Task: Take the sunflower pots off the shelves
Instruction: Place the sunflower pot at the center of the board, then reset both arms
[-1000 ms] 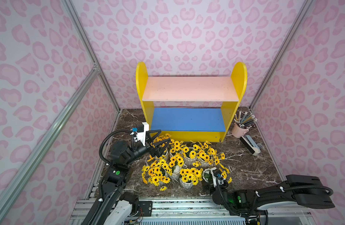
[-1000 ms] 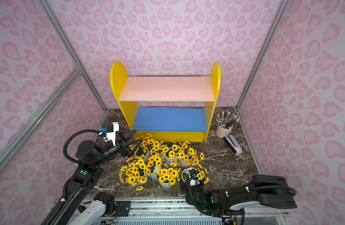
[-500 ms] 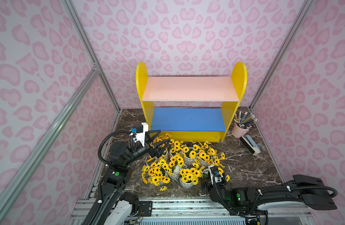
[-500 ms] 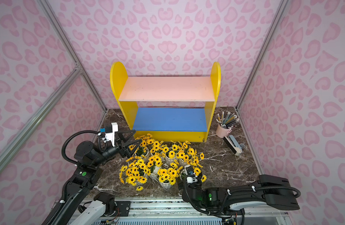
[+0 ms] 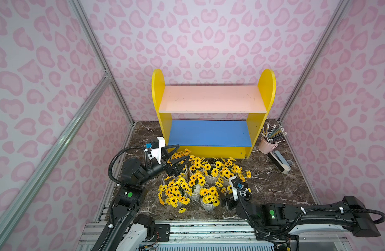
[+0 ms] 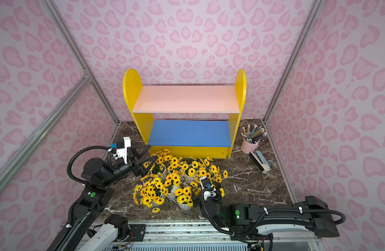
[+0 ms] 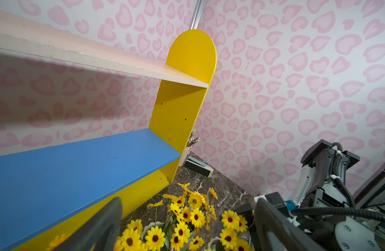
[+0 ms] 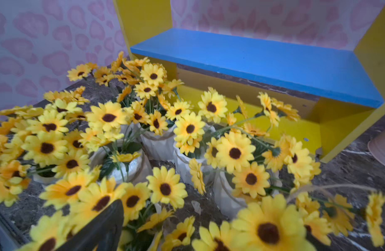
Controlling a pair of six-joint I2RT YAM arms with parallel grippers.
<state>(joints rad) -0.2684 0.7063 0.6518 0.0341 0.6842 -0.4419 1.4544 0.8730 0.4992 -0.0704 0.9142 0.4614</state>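
Observation:
The shelves [image 5: 211,98] [image 6: 185,98] stand at the back, and both the pink and the blue board are bare. Several sunflower pots [image 5: 200,182] [image 6: 176,181] are crowded together on the marble table in front of them. My left gripper [image 5: 183,152] [image 6: 154,151] [image 7: 187,208] hangs open over the cluster's rear left corner, with only flower heads below it. My right gripper [image 5: 224,195] [image 6: 196,196] sits low at the cluster's front right, open among the blooms. In the right wrist view one dark finger [image 8: 104,226] shows; blurred flowers hide the other.
A pink cup of pencils [image 5: 266,145] [image 6: 248,145] and a black and grey device [image 5: 278,162] [image 6: 260,162] stand right of the shelves. Pink patterned walls close in on three sides. A metal rail [image 5: 187,230] runs along the table's front edge.
My right gripper has risen and shifted a little left. The left arm has hardly moved.

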